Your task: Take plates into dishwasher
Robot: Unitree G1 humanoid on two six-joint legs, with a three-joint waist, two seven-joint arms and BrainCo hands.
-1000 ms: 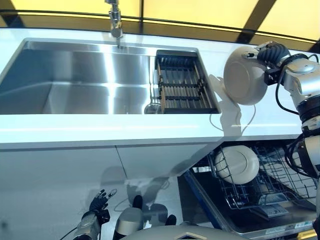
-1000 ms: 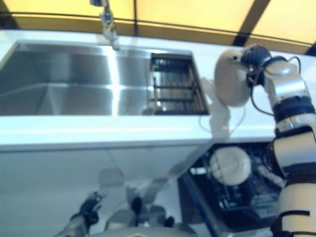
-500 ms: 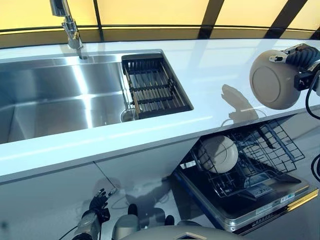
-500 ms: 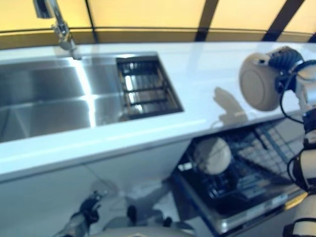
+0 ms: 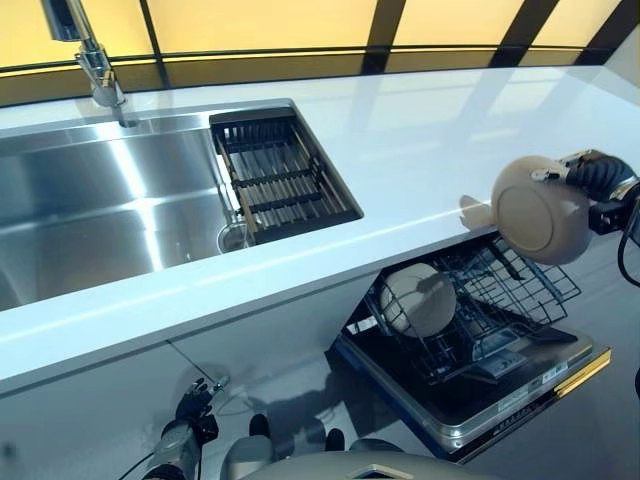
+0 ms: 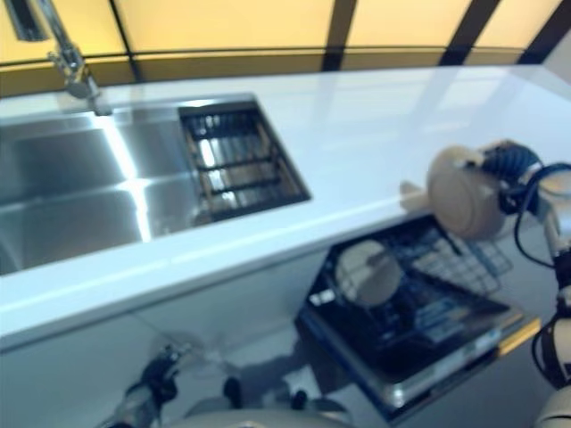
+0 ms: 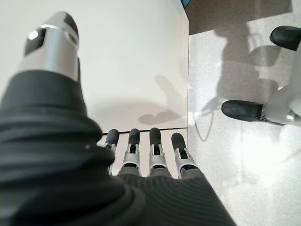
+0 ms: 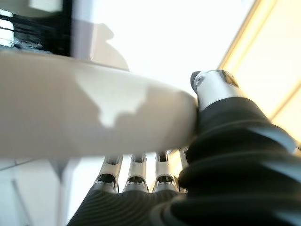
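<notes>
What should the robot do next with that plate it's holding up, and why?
Probably lower the plate toward the free wires of the dishwasher rack. The right hand pinches the plate at its rim, on edge, above the pulled-out rack. One plate already in the rack stands at its other end, so the wires under the held plate look free. The left hand hangs open by the floor.

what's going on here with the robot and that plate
The robot is loading the dishwasher. Its right hand grips a beige plate by the rim, holding it on edge in the air above the pulled-out dishwasher rack, past the counter's front edge. One plate already stands in the rack. The left hand hangs open low by the floor, holding nothing.
</notes>
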